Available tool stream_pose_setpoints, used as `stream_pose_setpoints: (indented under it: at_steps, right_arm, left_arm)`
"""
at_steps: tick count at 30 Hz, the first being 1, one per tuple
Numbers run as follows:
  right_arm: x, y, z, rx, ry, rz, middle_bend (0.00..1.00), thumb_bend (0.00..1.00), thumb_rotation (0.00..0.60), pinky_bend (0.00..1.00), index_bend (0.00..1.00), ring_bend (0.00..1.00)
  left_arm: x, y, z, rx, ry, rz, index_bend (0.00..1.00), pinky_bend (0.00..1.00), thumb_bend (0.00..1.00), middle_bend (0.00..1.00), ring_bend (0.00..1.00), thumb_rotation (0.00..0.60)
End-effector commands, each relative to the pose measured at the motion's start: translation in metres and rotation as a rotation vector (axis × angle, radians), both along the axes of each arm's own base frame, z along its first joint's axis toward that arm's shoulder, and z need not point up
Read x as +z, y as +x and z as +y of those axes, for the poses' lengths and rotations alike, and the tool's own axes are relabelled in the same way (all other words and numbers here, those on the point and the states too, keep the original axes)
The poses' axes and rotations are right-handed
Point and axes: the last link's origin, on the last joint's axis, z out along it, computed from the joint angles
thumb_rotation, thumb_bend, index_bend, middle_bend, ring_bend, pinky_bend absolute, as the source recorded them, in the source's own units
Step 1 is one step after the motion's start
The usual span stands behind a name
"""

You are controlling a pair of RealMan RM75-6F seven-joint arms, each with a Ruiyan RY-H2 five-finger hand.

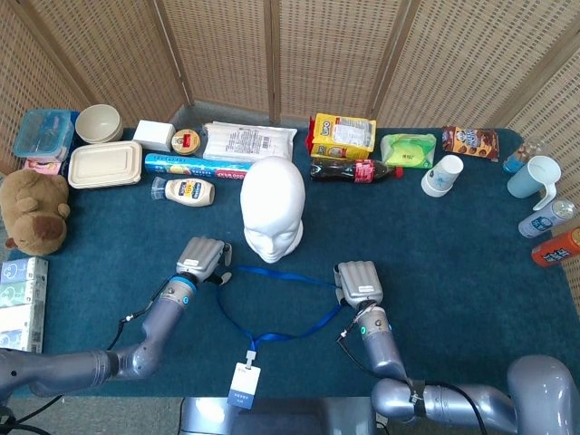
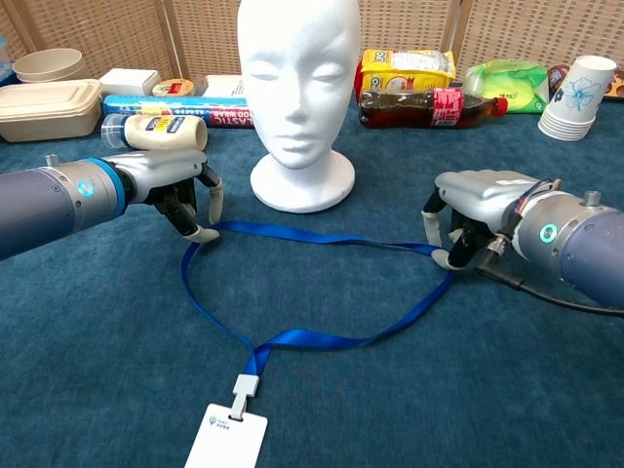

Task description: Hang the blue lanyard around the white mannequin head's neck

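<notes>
The white mannequin head [image 1: 274,208] [image 2: 297,68] stands upright mid-table. In front of it the blue lanyard [image 1: 313,324] [image 2: 312,235] lies flat as an open loop, its white badge [image 1: 243,385] [image 2: 226,436] nearest me. My left hand [image 1: 201,261] [image 2: 175,185] hovers palm down at the loop's left end, fingers curled and apart, one fingertip [image 2: 205,234] touching the strap. My right hand [image 1: 358,281] [image 2: 478,210] sits palm down at the loop's right bend, with its thumb and a finger pinching the strap against the cloth.
Along the back stand a cola bottle [image 1: 355,170], yellow box [image 1: 343,134], mayonnaise bottle [image 1: 186,191], foil box [image 1: 195,166], food containers [image 1: 104,163] and paper cups [image 1: 442,175]. A brown plush toy [image 1: 34,210] lies far left. Drink bottles [image 1: 548,217] stand far right.
</notes>
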Motion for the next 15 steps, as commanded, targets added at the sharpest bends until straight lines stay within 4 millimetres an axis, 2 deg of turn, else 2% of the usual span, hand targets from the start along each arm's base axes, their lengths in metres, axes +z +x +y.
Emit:
stream_pose_setpoints:
  at_steps: [1, 15]
  right_arm:
    - [0.0002, -0.0005, -0.0003, -0.003, 0.000, 0.000, 1.00, 0.48, 0.600, 1.00, 0.60, 1.00]
    - [0.0011, -0.0033, -0.0010, -0.011, -0.005, 0.007, 1.00, 0.48, 0.600, 1.00, 0.60, 1.00]
  left_arm:
    - [-0.0008, 0.0001, 0.0006, 0.004, 0.004, 0.000, 0.54, 1.00, 0.31, 1.00, 1.00, 0.551]
    - [-0.0036, -0.0012, 0.0030, 0.021, 0.004, 0.014, 0.60, 1.00, 0.32, 1.00, 1.00, 0.551]
